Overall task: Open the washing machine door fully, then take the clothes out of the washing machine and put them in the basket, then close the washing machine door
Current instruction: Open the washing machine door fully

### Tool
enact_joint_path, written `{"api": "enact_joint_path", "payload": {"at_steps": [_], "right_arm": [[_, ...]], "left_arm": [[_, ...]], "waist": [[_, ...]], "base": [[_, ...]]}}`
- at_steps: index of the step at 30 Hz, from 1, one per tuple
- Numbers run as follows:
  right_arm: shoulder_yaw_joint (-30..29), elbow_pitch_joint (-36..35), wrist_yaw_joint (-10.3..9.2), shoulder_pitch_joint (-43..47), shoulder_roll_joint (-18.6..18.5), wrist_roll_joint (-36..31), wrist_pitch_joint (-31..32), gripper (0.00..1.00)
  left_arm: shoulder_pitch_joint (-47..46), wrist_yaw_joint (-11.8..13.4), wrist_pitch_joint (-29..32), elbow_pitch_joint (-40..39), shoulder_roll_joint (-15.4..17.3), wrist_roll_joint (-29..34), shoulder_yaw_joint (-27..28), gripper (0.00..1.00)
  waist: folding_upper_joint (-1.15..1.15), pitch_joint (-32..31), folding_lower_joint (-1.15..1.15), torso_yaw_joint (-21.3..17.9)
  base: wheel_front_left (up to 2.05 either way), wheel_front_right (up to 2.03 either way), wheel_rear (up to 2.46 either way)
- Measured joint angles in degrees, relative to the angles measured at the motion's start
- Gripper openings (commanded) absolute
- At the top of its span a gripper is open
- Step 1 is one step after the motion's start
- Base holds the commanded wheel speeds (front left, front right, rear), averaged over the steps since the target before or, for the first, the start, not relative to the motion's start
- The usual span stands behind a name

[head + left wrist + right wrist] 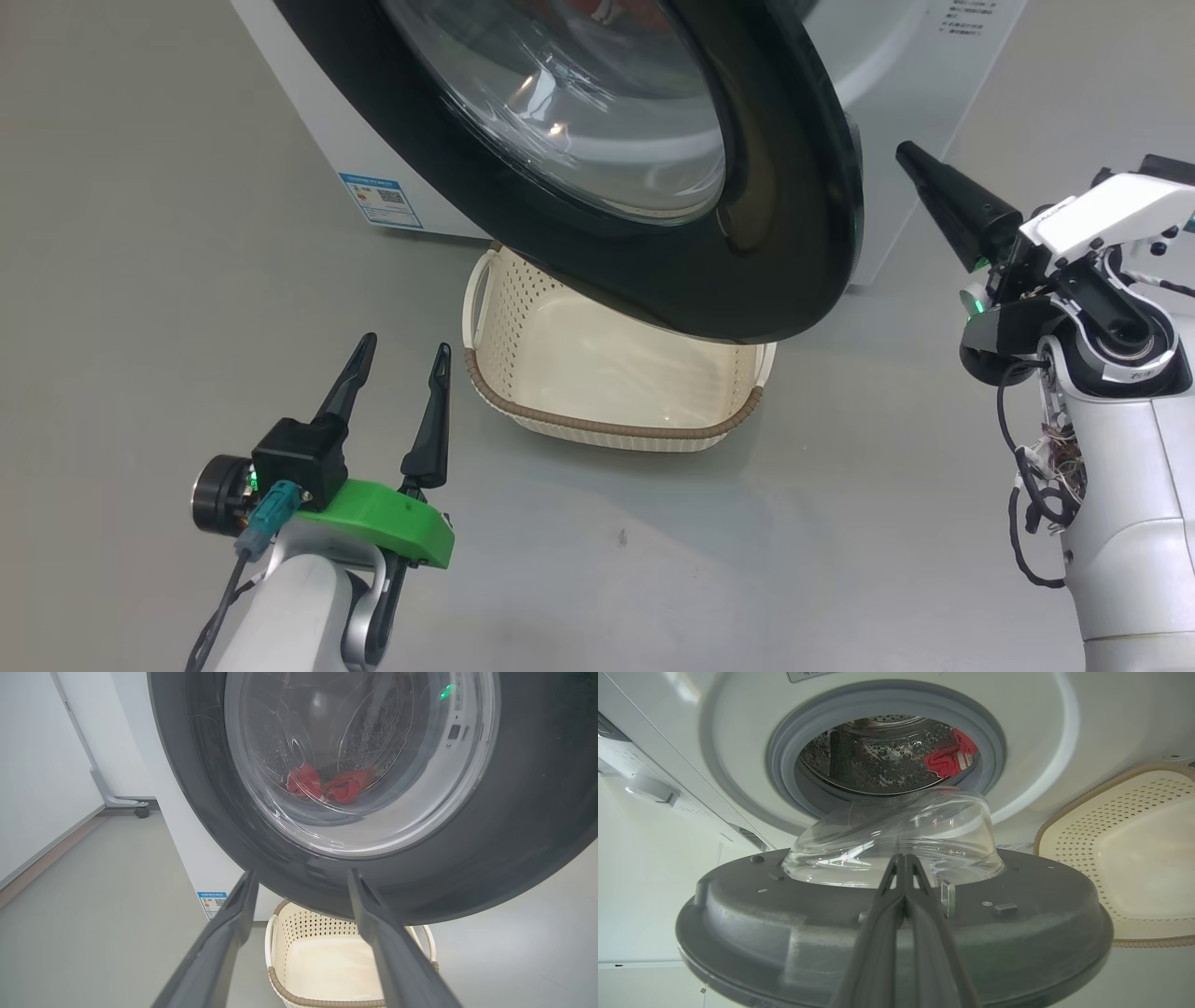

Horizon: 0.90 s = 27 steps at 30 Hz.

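The white washing machine (308,121) stands at the top of the head view, its round black door (775,233) swung partly out over the cream basket (597,429) on the floor. The red clothes (945,760) lie in the steel drum, and the left wrist view shows the clothes (343,788) through the door glass. My left gripper (406,347) is open and empty, left of the basket, pointing at the door's outer face (514,835). My right gripper (906,154) is shut and empty, just right of the door's edge, aimed at its inner side (1017,933).
Grey floor surrounds the machine. A blue label (381,201) sits low on the washer's front. A wheeled stand foot (140,811) rests by the white wall at the far left of the left wrist view. The basket (1134,858) lies under the door.
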Motion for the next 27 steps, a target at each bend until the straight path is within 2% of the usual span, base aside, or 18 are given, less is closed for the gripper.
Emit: {"api": "enact_joint_path", "payload": {"at_steps": [6,19,27], "right_arm": [[1.9,1.9,-0.43,-0.9,0.4,1.1,3.9,0.00],[3.2,3.5,-0.31,-1.8,-0.1,1.6,8.2,0.00],[5.9,4.0,1.57,-1.5,0.3,2.9,11.8,0.00]], "left_arm": [[0.0,0.0,0.0,-0.1,0.0,0.0,0.2,1.00],[0.0,0.5,0.0,-0.3,0.0,-0.1,0.1,1.00],[0.0,0.5,0.0,0.2,0.0,-0.1,0.1,1.00]], "waist": [[0.00,0.1,0.00,1.0],[0.00,-0.1,0.00,1.5],[0.00,-1.3,0.00,1.5]], "base": [[0.00,0.00,0.00],[0.00,0.00,0.00],[0.00,0.00,0.00]]}}
